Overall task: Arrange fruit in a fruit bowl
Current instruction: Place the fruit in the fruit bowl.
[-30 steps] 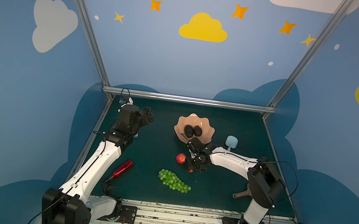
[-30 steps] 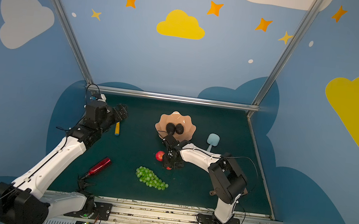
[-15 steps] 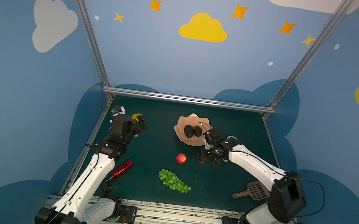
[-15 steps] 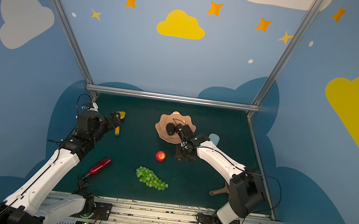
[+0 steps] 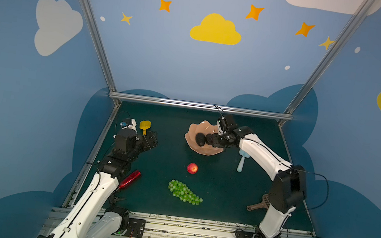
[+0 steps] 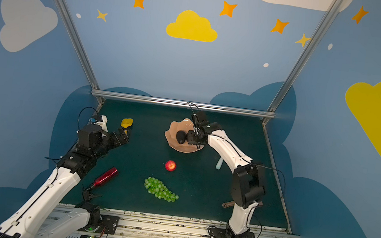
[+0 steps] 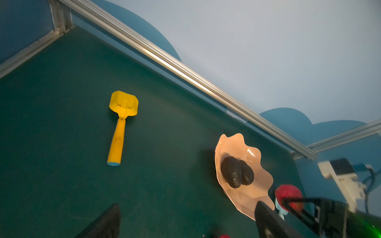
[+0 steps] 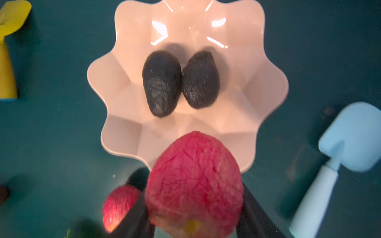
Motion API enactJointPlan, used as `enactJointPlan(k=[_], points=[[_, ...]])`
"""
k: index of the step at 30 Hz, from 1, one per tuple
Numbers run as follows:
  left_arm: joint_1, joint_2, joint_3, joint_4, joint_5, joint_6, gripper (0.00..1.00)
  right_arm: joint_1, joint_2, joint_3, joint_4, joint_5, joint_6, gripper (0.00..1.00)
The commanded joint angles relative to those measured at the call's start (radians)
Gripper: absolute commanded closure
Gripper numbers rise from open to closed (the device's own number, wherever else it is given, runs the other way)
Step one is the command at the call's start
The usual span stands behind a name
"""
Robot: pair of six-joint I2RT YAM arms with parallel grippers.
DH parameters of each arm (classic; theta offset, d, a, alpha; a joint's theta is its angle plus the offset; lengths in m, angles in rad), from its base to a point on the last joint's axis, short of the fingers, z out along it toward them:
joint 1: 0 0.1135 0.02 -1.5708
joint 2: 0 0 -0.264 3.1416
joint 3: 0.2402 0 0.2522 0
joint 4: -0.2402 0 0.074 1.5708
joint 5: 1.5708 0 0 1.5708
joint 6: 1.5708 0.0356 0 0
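The left arm [image 5: 102, 187] hangs over the left side of the worktop [image 5: 168, 151]. The left jaws are spread wide and empty, near a yellow scoop [image 5: 144, 126]. Toward the middle, the grapes [image 5: 184, 192] lie near the front edge, and a loose apple [image 5: 192, 168] sits just behind them; both are outside the bowl [image 5: 198, 126]. The bowl stands farther back, and the two avocados [image 8: 160, 82] lie in it, touching side by side. The right arm [image 5: 261, 155] stretches in from the right. The right jaws grip a second apple [image 8: 193, 185] above the bowl's right part. A blue scoop [image 5: 240, 164] lies just right of the bowl, partly under that arm. A brown scoop [image 5: 258, 205] lies at the front right.
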Motion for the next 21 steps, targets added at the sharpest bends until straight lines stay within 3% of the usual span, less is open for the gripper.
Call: enactJointPlan(k=[1,5,11,21], points=[[-0.003,-0.002,-0.01,-0.064,0.072,0.016,0.0,-0.002,0.113,0.145,-0.135,-0.035,-0.006,0.62],[-0.028,-0.003,-0.035,-0.063,0.083,-0.004,0.0,-0.001,0.22,0.219,-0.155,-0.057,0.005,0.62],[-0.127,0.02,-0.034,-0.077,0.025,-0.014,0.0,-0.002,0.258,0.211,-0.128,-0.075,0.02,0.61],[-0.317,0.194,0.002,-0.021,-0.026,-0.063,0.0,-0.004,0.299,0.223,-0.133,-0.089,0.03,0.45]])
